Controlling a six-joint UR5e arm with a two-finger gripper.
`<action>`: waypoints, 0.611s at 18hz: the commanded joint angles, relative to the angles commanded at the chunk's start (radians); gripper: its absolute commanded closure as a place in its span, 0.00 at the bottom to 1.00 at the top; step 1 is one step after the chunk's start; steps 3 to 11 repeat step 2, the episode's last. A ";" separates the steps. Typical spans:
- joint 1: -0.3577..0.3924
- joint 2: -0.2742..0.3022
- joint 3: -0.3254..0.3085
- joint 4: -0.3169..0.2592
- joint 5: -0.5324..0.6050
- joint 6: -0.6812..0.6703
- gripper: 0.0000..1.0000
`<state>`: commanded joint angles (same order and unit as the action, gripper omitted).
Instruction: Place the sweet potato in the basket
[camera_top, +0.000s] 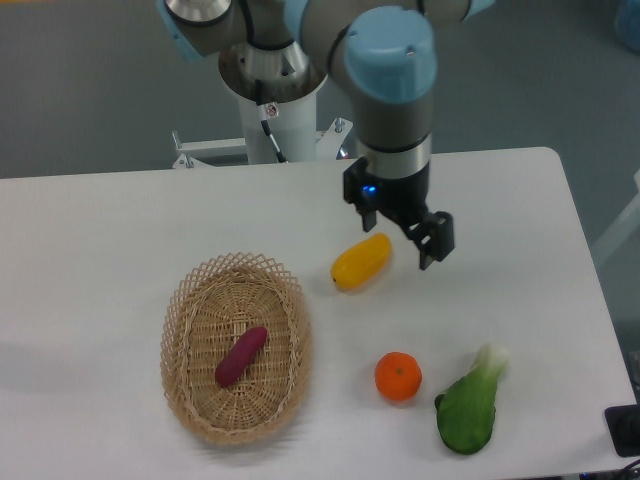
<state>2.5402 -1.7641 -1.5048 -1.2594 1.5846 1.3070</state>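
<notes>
Sweet potato (241, 356) lies inside the wicker basket (190, 300), roughly mid-floor, angled, not touching the rim as far as I can tell. Judging from that, the placement looks done; nothing left but clearing the arm.

End effector (408, 232) hangs above the desk (100, 230), well right of the basket and above it in frame, just beside the right end of the yellow-orange fruit (361, 261). Fingers spread, nothing between them.

Other stuff, all right of the basket: orange (398, 376) low and right of it, bok choy (470, 405) further right, near the desk's front-right corner.

Room: the desk's right half beyond the end effector is bare white out to the right edge, and the back strip up to the far edge is bare too. The basket sits toward the front, its lower rim near the front edge. The yellow-orange fruit lies between the basket and the end effector, so a low sweep back toward the basket could knock it.
</notes>
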 joint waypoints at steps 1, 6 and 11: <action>0.002 0.000 0.001 0.000 0.000 0.000 0.00; 0.003 0.000 0.002 0.000 0.000 0.000 0.00; 0.003 0.000 0.002 0.000 0.000 0.000 0.00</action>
